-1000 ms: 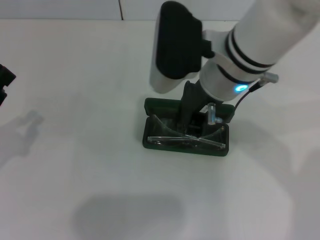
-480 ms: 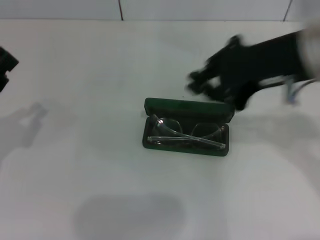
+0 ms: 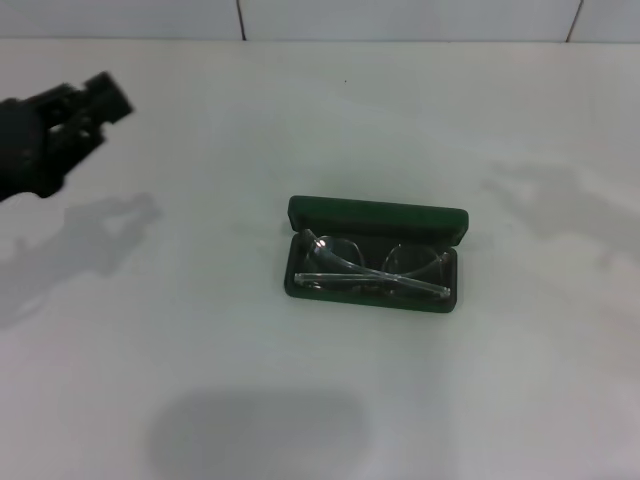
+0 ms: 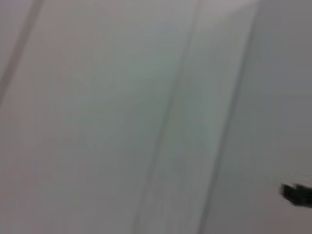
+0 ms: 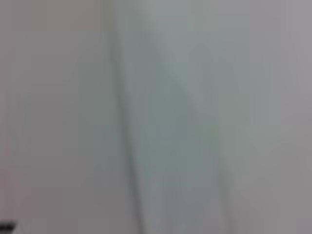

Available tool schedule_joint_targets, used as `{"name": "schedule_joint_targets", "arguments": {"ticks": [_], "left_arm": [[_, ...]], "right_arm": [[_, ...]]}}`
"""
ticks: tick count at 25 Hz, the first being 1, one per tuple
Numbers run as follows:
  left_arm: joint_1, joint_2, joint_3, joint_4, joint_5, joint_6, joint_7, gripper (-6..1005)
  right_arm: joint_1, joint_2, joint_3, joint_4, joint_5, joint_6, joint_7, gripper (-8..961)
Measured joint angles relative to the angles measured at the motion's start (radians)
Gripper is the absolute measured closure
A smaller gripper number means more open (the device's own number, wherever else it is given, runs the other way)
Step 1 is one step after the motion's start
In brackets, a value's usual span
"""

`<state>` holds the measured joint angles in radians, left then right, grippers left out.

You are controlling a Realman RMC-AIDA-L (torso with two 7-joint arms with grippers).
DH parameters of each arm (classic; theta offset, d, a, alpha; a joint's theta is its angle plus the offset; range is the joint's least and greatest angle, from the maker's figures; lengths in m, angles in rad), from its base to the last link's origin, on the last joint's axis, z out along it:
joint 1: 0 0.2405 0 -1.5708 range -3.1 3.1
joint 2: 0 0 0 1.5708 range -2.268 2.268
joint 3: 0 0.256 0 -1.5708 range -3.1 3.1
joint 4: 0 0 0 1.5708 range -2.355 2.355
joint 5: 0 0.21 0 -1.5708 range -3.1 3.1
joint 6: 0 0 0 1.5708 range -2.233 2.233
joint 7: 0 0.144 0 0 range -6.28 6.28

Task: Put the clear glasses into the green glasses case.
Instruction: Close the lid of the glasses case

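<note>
The dark green rectangular hinged glasses case lies open near the middle of the white desk, its lid standing up along the far side. The clear glasses with a colourless transparent plastic frame lie folded inside its lower half, thin arms along the near edge. The black left hand hovers at the far left, well apart from the case; it is open fairly narrow. The right hand is out of sight.
</note>
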<state>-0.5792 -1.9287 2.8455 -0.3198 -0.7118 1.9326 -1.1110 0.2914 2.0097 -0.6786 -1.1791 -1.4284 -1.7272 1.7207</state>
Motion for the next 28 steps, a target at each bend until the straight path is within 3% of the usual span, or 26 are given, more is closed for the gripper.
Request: {"name": "schedule_joint_targets", "arguments": {"ticks": [2, 3, 5, 7, 14, 20, 28], "left_arm": [[-0.042, 0.0, 0.0, 0.0, 0.055, -0.021, -0.011, 745], [-0.069, -0.002, 0.0, 0.0, 0.096, -0.045, -0.018, 745], [-0.119, -0.009, 0.0, 0.0, 0.162, -0.094, -0.03, 745], [-0.181, -0.026, 0.0, 0.002, 0.238, -0.164, -0.041, 745], [-0.317, -0.083, 0.001, 0.014, 0.377, -0.353, -0.065, 745], [-0.384, -0.132, 0.002, 0.026, 0.445, -0.463, -0.087, 745], [-0.392, -0.133, 0.002, 0.078, 0.465, -0.485, -0.107, 745]], "right_arm": [[0.017, -0.008, 0.09, 0.133, 0.001, -0.005, -0.052, 755], [0.017, -0.008, 0.09, 0.133, 0.001, -0.005, -0.052, 717], [0.02, -0.017, 0.176, 0.286, 0.012, -0.004, -0.132, 642], [0.02, -0.018, 0.19, 0.322, 0.014, -0.004, -0.159, 567], [0.031, -0.014, 0.198, 0.405, 0.015, 0.023, -0.24, 465], [0.047, -0.02, 0.188, 0.479, 0.008, 0.04, -0.302, 407], [0.057, -0.031, 0.185, 0.544, 0.005, 0.062, -0.348, 406]]}}
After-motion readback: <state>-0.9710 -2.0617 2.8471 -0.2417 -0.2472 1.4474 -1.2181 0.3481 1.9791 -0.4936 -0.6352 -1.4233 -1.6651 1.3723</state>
